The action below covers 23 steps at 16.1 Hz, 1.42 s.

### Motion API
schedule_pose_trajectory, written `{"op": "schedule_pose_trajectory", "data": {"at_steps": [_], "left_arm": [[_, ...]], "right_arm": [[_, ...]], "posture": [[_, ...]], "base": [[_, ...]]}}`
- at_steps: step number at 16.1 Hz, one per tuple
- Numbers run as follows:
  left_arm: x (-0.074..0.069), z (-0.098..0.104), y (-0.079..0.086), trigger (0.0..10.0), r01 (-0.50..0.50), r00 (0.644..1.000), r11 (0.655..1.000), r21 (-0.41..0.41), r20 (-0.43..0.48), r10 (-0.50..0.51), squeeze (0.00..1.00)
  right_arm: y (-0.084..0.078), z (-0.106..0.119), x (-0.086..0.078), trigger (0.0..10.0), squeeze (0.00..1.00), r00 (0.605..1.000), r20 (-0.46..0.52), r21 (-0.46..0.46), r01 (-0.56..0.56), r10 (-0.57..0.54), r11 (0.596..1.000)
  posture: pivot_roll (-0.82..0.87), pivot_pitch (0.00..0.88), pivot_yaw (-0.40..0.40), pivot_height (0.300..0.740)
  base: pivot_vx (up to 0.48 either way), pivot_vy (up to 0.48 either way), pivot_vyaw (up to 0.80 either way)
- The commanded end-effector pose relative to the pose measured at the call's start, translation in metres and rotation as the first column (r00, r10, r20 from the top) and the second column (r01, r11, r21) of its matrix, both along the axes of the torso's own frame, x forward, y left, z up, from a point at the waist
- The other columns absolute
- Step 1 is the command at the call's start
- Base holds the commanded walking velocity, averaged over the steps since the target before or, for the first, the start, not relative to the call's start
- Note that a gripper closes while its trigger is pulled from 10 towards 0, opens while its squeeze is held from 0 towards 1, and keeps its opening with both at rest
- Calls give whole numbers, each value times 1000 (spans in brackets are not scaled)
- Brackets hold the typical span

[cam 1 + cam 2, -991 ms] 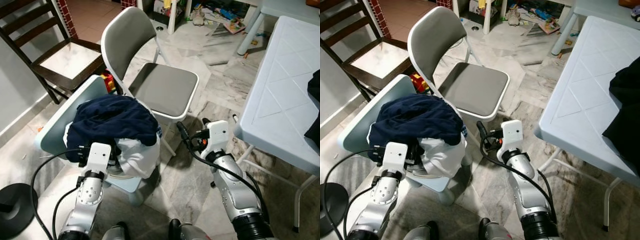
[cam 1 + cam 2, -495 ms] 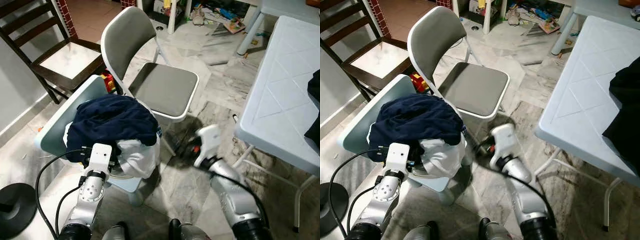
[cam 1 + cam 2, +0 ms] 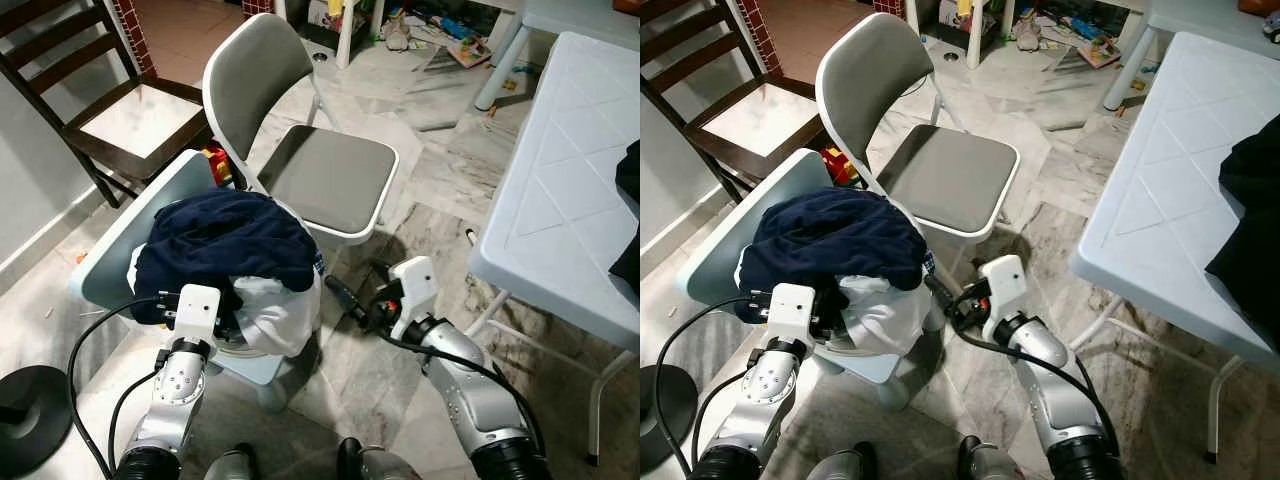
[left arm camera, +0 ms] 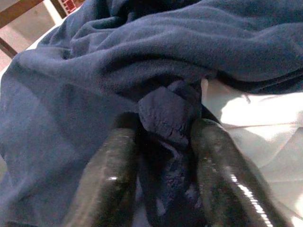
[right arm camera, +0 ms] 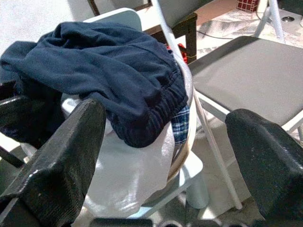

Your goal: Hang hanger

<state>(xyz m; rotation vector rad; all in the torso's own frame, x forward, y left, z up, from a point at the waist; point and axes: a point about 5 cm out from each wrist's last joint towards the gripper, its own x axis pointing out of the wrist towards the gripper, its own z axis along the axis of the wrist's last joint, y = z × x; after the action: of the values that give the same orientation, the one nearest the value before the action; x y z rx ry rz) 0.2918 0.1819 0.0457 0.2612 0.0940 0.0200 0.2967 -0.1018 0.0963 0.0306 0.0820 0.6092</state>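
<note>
Right gripper (image 3: 345, 297) swung nearer navy garment (image 3: 222, 240), fingers apart, left gripper (image 4: 161, 156) clamping its fold

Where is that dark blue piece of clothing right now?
The dark blue garment lies heaped on white laundry on the small pale chair, at the robot's left, just before the grey folding chair.

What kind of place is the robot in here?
Most likely a room in a home. A folding chair and a wooden chair stand on a marble floor, clothes are piled on a small chair, and toys lie scattered beside a plastic table.
</note>
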Motion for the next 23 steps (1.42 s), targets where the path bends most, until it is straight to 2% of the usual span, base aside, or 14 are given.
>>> {"op": "schedule_pose_trajectory", "data": {"at_steps": [1, 5, 9, 12, 14, 15, 16, 17, 18, 19, 20, 21, 22, 23], "left_arm": [[-3, 1, 2, 0, 11, 1000, 1000, -4, 11, -11, 0], [-5, 4, -2, 0, 38, 998, 999, -24, 41, -37, 0], [-17, 16, -25, 0, 173, 978, 981, -83, 130, -162, 0], [-21, 38, -34, 0, 225, 953, 970, -93, 228, -199, 0], [-18, 70, -41, 0, 289, 910, 953, -95, 337, -242, 0], [-15, 100, -41, 0, 330, 862, 937, -112, 440, -251, 0], [-10, 142, -40, 0, 404, 786, 903, -145, 560, -262, 0], [-9, 156, -36, 0, 414, 765, 895, -167, 596, -243, 0], [-4, 182, -20, 0, 420, 742, 872, -252, 648, -171, 0], [-2, 188, -9, 0, 401, 742, 872, -282, 657, -130, 0], [-1, 188, 2, 0, 370, 750, 884, -285, 653, -103, 0], [-1, 175, 24, 0, 264, 791, 928, -264, 610, -51, 0], [-5, 157, 42, 0, 174, 834, 948, -267, 551, 2, 0], [-12, 141, 49, 0, 128, 865, 957, -261, 501, 21, 0]], "right_arm": [[-2, -3, -1, 10000, 0, 1000, 15, -46, 27, -26, 999], [-4, -7, -2, 10000, 0, 999, 0, -52, 37, -37, 998], [-4, -9, -4, 10000, 0, 999, 4, -74, 39, -38, 997], [-5, -10, -5, 10000, 0, 999, 4, -84, 35, -35, 996], [-6, -10, -3, 10000, 0, 999, 8, -88, 35, -34, 995], [-6, -9, -2, 10000, 0, 999, 11, -90, 36, -35, 995], [-5, -9, -2, 10000, 0, 999, 15, -90, 35, -34, 995], [-5, -9, -2, 10000, 0, 999, 17, -90, 34, -32, 995], [-3, -10, -3, 10000, 0, 999, 16, -90, 30, -28, 995], [-2, -10, -4, 10000, 0, 1000, 16, -91, 26, -25, 995], [-1, -11, -4, 10000, 0, 1000, 16, -92, 23, -22, 995], [0, -12, -5, 10000, 0, 1000, 15, -94, 19, -17, 995], [0, -12, -5, 10000, 0, 1000, 16, -101, 15, -14, 995], [-1, -13, -5, 10000, 0, 1000, 16, -103, 16, -15, 995]], "posture": [[4, 235, -39, 740], [5, 240, -34, 740], [6, 240, -31, 740], [8, 240, -36, 740], [13, 242, -40, 740], [17, 243, -45, 740], [21, 243, -47, 740], [24, 244, -48, 740], [26, 245, -50, 740], [29, 244, -50, 740], [33, 246, -49, 740], [28, 248, -50, 740], [30, 248, -50, 740], [30, 250, -50, 740]], "base": [[0, 0, 0], [0, 0, 0], [0, 0, 0], [0, 0, 0], [0, 0, 0], [0, 0, 0], [0, 0, 0], [0, 0, 0], [0, 0, 0], [0, 0, 0], [0, 0, 0], [0, 0, 0], [0, 0, 0], [0, 0, 0]]}}
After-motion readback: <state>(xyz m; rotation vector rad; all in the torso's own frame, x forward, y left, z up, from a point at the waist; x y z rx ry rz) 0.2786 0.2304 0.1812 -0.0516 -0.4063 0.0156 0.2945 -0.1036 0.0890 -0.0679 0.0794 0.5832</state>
